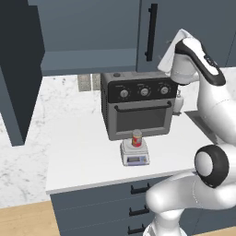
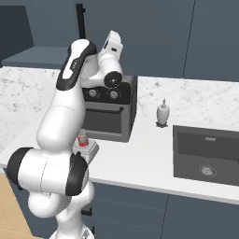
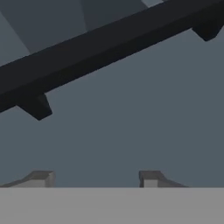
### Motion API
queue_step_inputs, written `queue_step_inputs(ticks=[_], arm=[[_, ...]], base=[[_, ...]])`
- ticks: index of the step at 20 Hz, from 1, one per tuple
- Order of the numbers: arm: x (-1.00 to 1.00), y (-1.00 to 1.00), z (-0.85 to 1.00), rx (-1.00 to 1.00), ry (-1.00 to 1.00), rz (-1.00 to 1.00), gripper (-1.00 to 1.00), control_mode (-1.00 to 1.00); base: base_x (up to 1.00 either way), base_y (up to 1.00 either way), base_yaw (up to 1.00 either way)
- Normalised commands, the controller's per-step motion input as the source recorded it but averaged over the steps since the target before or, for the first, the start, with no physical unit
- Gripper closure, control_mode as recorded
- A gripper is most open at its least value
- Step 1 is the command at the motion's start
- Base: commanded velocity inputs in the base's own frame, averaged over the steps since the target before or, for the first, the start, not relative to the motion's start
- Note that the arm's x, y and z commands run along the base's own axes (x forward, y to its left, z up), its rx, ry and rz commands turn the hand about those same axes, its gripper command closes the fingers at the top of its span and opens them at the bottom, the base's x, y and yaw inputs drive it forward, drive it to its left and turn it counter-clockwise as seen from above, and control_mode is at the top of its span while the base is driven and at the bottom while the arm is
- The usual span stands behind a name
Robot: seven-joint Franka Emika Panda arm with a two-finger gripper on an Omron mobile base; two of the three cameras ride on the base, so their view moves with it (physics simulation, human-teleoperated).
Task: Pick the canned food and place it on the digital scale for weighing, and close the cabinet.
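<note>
Slate-blue wall cabinet [image 1: 184, 27]: left door swung wide, right door shut; closing step in hand, we judge. Small cream-and-red can [image 1: 137, 138] already upright on light grey digital scale [image 1: 135, 154], on white marble worktop [image 1: 83, 156] before dark toaster oven [image 1: 137, 110]. Our gripper [image 3: 96, 179] raised, facing long black bar handle [image 3: 109, 48] of door; fingertips apart, nothing between, holding nothing. Next, we reckon: swing to open left door [image 1: 18, 69], push shut.

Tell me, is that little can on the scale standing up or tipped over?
Upright. The can stands on end on the scale, in front of the toaster oven.
</note>
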Motion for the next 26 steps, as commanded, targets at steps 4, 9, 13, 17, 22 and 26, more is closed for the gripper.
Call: queue_step_inputs(ticks=[4,9,13,17,22,26], arm=[[0.18,-0.14,-0.28,0.01,-0.05,0.00,-1.00,-1.00],[-0.55,-0.01,0.30,0.03,-0.14,0.00,-1.00,-1.00],[-0.81,-0.02,0.20,0.00,0.00,-0.01,-1.00,-1.00],[-0.95,0.00,0.19,0.00,0.00,-0.06,-1.00,-1.00],[-0.89,0.00,0.32,-0.06,-0.12,-0.13,-1.00,-1.00],[-0.66,0.13,0.25,-0.19,-0.15,-0.14,-1.00,-1.00]], base=[[0.00,0.00,0.00],[0.00,0.00,0.00],[0.00,0.00,0.00],[0.00,0.00,0.00],[0.00,0.00,0.00],[0.00,0.00,0.00]])
